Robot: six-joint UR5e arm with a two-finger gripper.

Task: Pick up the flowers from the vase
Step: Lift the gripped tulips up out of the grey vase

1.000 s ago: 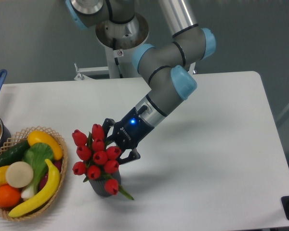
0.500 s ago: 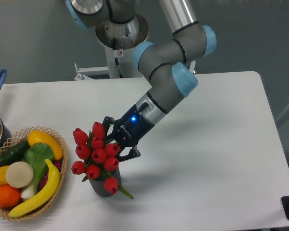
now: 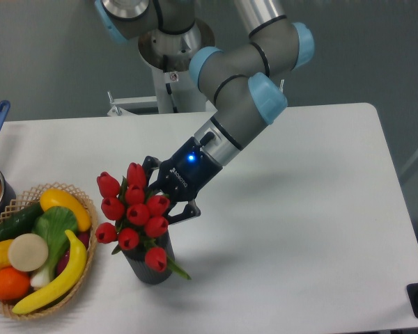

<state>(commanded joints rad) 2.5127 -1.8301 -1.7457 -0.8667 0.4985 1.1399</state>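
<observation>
The pincer [image 3: 160,196] reaches in from the upper right and has its dark fingers pinching the flowers [image 3: 134,216] from behind the red buds, which spread out to its left and below it. The stems run down into the vase [image 3: 148,264], standing on the white table [image 3: 299,209] just under the pincer. Further to its lower left sits a wicker basket [image 3: 83,209] of toy fruit.
</observation>
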